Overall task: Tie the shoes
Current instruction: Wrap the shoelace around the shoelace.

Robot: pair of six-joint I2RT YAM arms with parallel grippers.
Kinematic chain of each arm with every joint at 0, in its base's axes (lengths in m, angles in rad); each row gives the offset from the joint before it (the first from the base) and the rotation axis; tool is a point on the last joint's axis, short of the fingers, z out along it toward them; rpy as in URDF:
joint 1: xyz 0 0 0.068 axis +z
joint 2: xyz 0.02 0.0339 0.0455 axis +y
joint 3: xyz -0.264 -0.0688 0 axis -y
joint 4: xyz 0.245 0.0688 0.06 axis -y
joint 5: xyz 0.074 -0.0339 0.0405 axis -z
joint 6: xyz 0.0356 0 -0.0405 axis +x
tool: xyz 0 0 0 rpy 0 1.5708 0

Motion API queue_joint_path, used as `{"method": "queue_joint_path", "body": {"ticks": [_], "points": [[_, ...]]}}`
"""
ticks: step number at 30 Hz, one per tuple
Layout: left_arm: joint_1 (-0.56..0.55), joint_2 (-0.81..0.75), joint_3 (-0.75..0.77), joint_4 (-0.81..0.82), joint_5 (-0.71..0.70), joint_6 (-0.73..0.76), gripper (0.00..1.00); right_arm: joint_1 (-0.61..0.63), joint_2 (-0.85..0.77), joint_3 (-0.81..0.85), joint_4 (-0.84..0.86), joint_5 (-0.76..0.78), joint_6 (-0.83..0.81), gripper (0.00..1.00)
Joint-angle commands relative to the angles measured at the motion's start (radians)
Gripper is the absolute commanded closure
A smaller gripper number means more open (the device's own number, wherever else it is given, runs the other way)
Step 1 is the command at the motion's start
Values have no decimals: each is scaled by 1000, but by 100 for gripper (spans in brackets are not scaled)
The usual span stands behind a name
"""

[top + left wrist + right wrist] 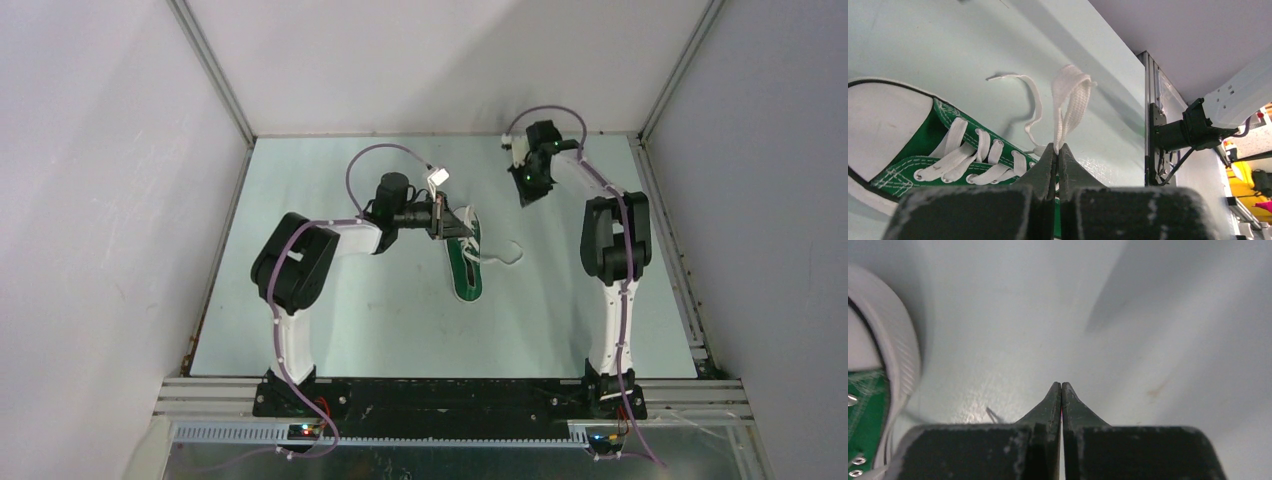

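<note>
A single small green canvas shoe (466, 270) lies on the pale table (340, 320), roughly midway between the two arms. In the left wrist view it has a broad white rubber toe cap (883, 115) edged with a thin dark line, white stitching along the canvas, and flat white laces (963, 155) crossing through metal eyelets (919, 175). The left gripper (1058, 149) sits right over the laced part of the shoe, its jaws pressed together on a lace loop (1071, 95) that stands up from the pinched point, folded over at its top. Just beyond the shoe's laced side, a loose lace end (1020, 80) curls flat on the table. The right gripper (1061, 386) is off to the shoe's other side and apart from it, with its jaws fully closed and nothing between them. Its own view catches only the shoe's ribbed white rubber edge and a sliver of green canvas at the left margin.
</note>
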Motion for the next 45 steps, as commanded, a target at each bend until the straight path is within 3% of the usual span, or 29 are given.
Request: {"method": "queue_joint_path", "body": {"ticks": [1,4,7,9,10,13,16,19,32,34,35,37,45], "points": [[20,3,2,100,43,-47,100,-13,-26,189,39,-4,20,100],[26,7,12,109,45,-58,100,-12,-41,252,36,-14,48,100],[28,11,22,106,41,-61,100,-6,-78,197,-15,-49,60,100],[27,13,26,106,42,-65,100,3,-110,74,-75,-95,78,89],[27,14,27,107,43,-66,100,6,-125,25,-97,-106,93,79],[26,11,24,108,42,-65,100,24,-196,-197,-99,-134,169,70],[23,9,21,109,44,-64,100,47,-226,-278,-75,-135,222,53],[17,4,16,108,41,-61,100,69,-231,-294,-50,-113,292,51],[-13,-21,-3,80,41,-30,100,95,-118,-278,-41,205,394,67],[-14,-20,-1,80,42,-28,100,83,-110,-274,-42,206,382,78],[-14,-20,-1,81,43,-29,100,80,-108,-272,-32,194,375,93],[-14,-19,2,87,47,-33,100,72,-104,-248,-10,171,355,100],[-12,-10,7,171,90,-87,100,77,-100,68,70,105,246,100]]}}
